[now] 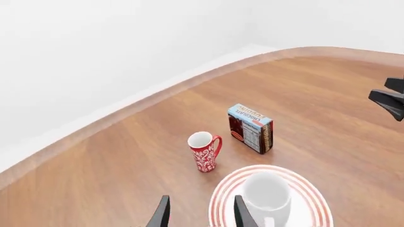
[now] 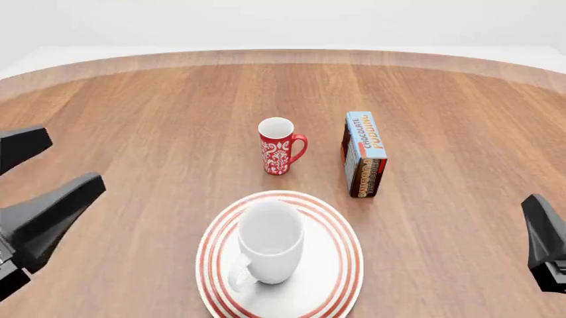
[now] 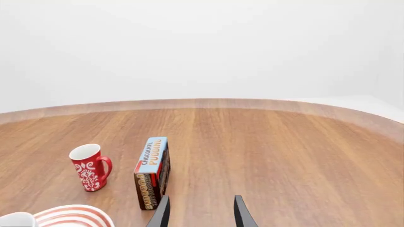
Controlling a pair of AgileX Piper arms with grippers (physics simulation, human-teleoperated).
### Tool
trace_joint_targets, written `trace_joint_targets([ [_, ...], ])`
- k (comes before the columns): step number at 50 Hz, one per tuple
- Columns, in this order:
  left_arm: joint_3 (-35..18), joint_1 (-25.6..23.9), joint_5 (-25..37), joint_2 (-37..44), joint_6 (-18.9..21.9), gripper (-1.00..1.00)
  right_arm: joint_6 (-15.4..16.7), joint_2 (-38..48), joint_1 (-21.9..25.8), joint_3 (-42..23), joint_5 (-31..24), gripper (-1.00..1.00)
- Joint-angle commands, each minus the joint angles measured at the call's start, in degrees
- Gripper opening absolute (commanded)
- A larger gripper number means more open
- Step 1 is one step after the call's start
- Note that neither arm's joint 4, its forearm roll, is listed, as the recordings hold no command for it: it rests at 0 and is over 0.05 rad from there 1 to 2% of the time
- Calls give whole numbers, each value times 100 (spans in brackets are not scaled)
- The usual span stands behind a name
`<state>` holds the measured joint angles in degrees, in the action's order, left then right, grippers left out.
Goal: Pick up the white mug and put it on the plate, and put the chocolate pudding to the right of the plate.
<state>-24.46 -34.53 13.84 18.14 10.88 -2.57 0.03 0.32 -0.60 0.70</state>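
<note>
The white mug [image 2: 270, 244] stands upright on the red-ringed plate [image 2: 343, 260] near the table's front, handle toward the camera side. Behind and to the right of the plate, the chocolate pudding [image 2: 364, 154] carton stands upright next to a red mug. My left gripper [image 2: 37, 180] hangs open and empty left of the plate. The right gripper [image 2: 541, 228] hovers at the right edge, open and empty. In the left wrist view, the fingers [image 1: 241, 213] straddle the plate [image 1: 226, 190] edge beside the white mug [image 1: 266, 191], pudding [image 1: 250, 127] beyond. The right wrist view shows the pudding [image 3: 152, 172] ahead of the gripper [image 3: 200, 213].
A slim red mug [image 2: 278, 146] with white pattern stands behind the plate, just left of the pudding. The round wooden table [image 2: 460, 119] ends in a curved far edge with a white wall behind it.
</note>
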Motion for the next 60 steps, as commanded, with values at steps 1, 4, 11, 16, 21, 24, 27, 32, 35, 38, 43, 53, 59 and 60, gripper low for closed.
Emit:
trace_joint_targets([
  [1,-151,809,394,-831,-78,100,18,0,6,2,3,100],
  [4,-136,991,417,-941,-130,100,14,0,2,3,3,100],
  [11,-128,1522,500,-1295,-323,100,25,0,-2,1,5,100],
  [16,-14,1894,608,-1612,-370,100,32,1,2,1,5,100],
  [21,114,2129,536,-1747,-405,100,34,0,7,-4,5,100],
  [24,190,2322,408,-1805,-492,100,37,0,9,-6,5,100],
  [27,315,2438,232,-1804,-534,100,31,0,6,-4,3,100],
  [32,738,2770,-197,-1811,-646,100,34,0,7,-5,3,100],
  [35,836,2897,-339,-1812,-806,100,40,0,9,-6,4,100],
  [38,1099,3096,-621,-1813,-760,100,46,0,7,-6,3,100],
  [43,1463,3254,-948,-1813,-893,100,60,-1,8,-8,4,100],
  [53,2023,3516,-1442,-1812,-1123,100,101,-1,4,-7,3,100],
  [59,2211,3557,-1598,-1812,-1157,100,117,-1,4,-6,3,100],
  [60,2296,3580,-1650,-1813,-1172,100,122,-1,6,-5,3,100],
])
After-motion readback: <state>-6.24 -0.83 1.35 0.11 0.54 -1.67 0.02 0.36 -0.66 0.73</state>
